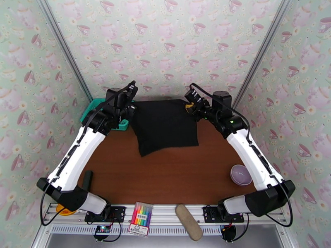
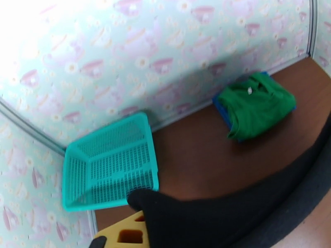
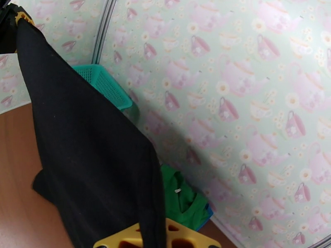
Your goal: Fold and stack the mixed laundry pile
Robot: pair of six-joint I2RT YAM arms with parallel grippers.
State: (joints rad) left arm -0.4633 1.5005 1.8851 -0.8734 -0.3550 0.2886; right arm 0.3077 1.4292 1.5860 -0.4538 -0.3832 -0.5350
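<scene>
Near the back wall (image 1: 165, 46), outstretched arms' left pincer (image 1: 131, 108) and right pincer (image 1: 190, 106) clamp the black garment (image 1: 165, 125) aloft

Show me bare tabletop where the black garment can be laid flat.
Widest free patch: the brown table between the black garment, the purple bowl and the arm bases. A smaller strip lies between the teal basket and the green garment. It is crowded along the back wall.
</scene>
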